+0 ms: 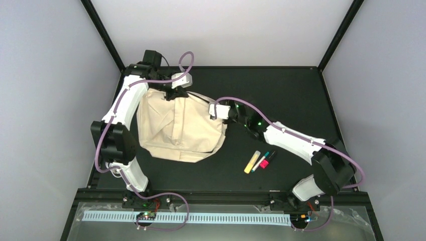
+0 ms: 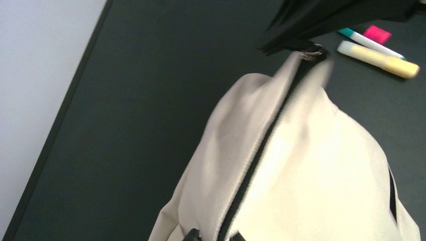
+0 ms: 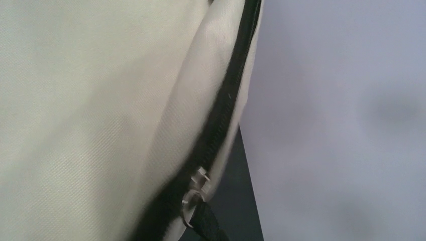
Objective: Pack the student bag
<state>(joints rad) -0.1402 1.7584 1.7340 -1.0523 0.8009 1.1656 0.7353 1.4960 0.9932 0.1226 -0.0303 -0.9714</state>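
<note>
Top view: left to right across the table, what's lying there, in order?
bag → yellow highlighter → pink marker

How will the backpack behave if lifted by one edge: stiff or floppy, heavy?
Probably floppy: the cream backpack lies creased and tents up toward its zipper pull. Likely light, since it looks slumped and unfilled. Pushed across the table, it would probably bunch rather than slide whole.
</note>
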